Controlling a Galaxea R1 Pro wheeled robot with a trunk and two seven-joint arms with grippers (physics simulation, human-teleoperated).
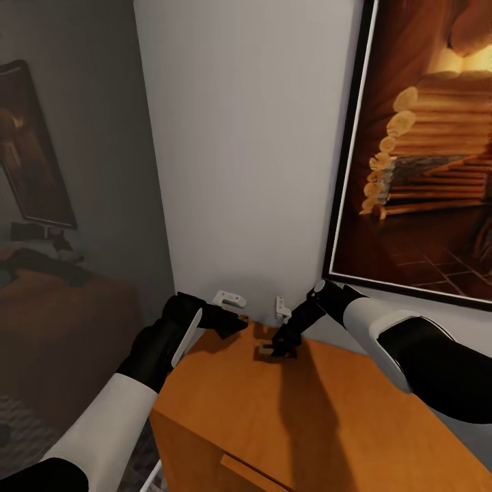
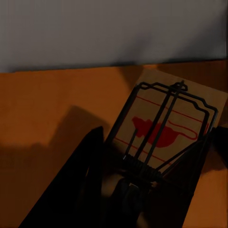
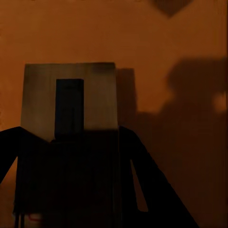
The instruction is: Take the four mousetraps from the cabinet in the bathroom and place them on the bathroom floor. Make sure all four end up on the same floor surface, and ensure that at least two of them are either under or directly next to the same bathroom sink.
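Right end effector [image 1: 281, 347] grips a mousetrap [image 3: 69, 97] just above the cabinet [image 1: 321, 417]; left end effector [image 1: 229, 321] clamps another mousetrap [image 2: 166, 128]; lift both level, clearing the wall [image 1: 246, 137].

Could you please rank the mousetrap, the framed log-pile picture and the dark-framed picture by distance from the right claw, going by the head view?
1. mousetrap, at the right claw, on the cabinet.
2. framed log-pile picture, on the wall above it.
3. dark-framed picture, far left.
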